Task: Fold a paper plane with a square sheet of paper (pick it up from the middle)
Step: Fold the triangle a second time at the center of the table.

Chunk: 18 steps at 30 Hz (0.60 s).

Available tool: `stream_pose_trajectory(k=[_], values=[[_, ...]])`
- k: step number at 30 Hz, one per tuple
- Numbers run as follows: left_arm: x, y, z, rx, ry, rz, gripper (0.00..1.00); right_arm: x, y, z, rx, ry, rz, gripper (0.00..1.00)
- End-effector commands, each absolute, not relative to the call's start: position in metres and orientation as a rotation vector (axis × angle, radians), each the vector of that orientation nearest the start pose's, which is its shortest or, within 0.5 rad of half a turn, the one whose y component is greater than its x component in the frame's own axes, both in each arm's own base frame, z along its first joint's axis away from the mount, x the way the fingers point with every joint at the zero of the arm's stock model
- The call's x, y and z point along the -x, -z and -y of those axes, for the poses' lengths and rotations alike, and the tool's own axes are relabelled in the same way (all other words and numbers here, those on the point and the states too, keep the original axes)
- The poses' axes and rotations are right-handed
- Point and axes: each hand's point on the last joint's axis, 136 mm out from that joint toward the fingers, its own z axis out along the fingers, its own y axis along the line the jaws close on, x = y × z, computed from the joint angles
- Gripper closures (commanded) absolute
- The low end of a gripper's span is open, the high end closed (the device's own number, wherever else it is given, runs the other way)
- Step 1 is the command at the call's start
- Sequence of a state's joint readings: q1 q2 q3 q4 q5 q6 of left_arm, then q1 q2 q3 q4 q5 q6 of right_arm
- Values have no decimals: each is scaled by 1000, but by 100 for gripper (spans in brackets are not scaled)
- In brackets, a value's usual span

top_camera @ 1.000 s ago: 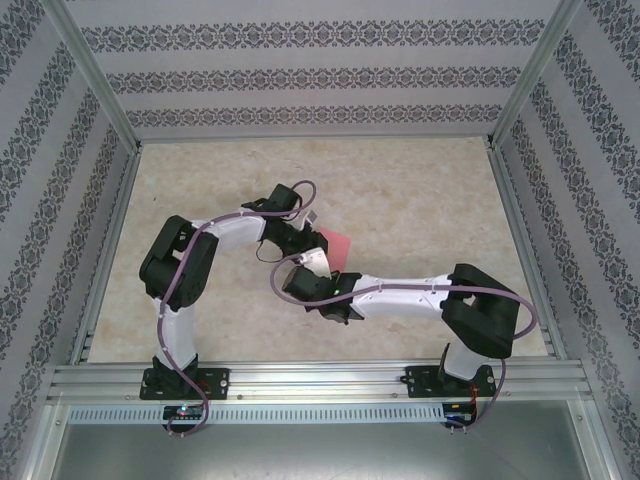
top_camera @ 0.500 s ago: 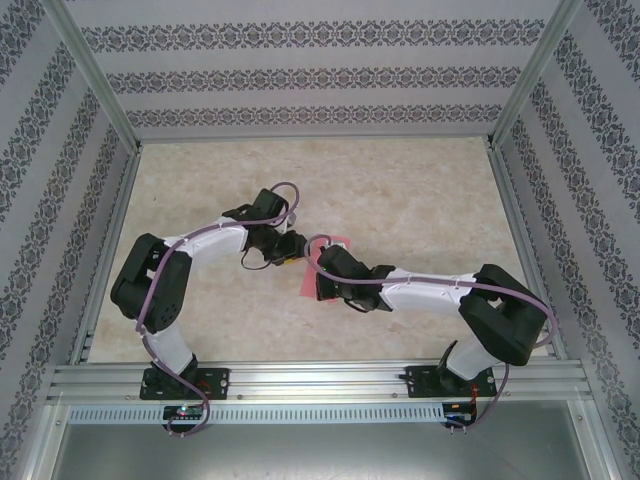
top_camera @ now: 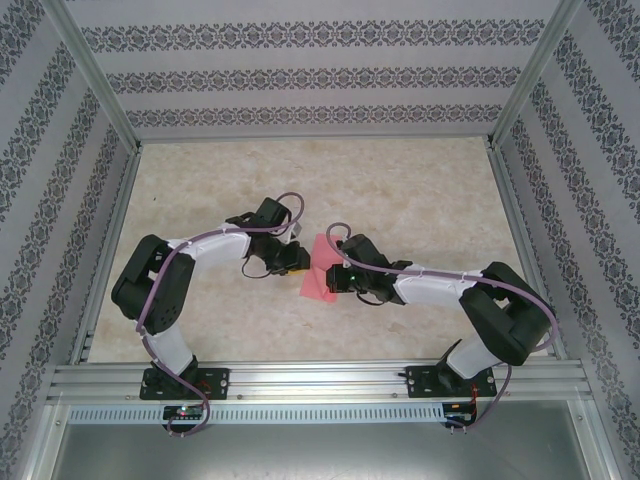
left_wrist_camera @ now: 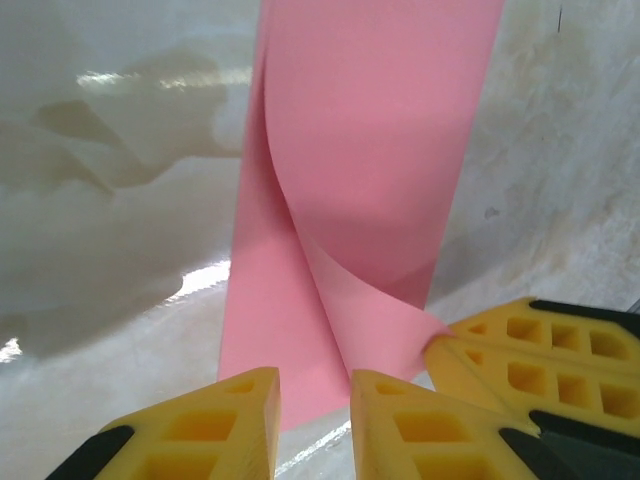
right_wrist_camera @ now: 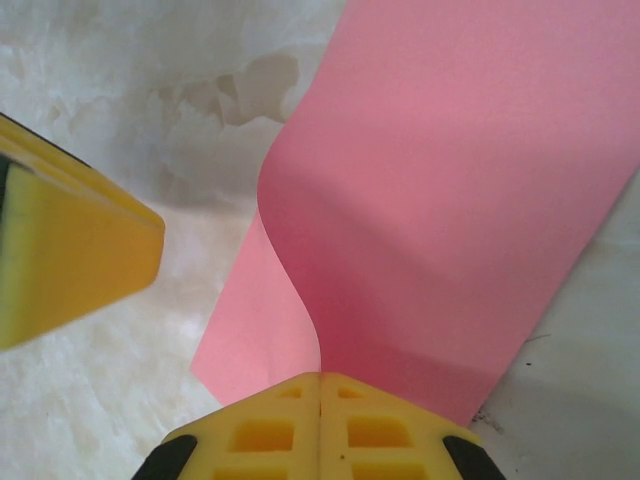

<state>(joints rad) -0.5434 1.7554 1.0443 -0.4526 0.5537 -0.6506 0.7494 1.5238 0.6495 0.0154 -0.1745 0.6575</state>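
The square sheet of paper [top_camera: 316, 278] is being handled at the middle of the table [top_camera: 430, 200], between the two grippers. Its near edge is being pinched by the right gripper [right_wrist_camera: 320, 382], whose jaws are clamped together on the pink paper (no gap is being left between the pads). The sheet is being curled, one layer arching above the other. The left gripper [left_wrist_camera: 314, 392] is being held just beside the right one, jaws slightly apart, with nothing lying in the gap.
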Motion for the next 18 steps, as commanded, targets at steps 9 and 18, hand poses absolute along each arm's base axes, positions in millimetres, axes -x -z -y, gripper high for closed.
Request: stream_pose_trajectory(k=[9,18], values=[[-265,-46,294,-176,1032,-2964,76,-258,-52,-259,232,-774,-2600,98],[-261,-34,295,-192,1010,-2997,77,-264,-49,-250,258,-681,-2639,97]])
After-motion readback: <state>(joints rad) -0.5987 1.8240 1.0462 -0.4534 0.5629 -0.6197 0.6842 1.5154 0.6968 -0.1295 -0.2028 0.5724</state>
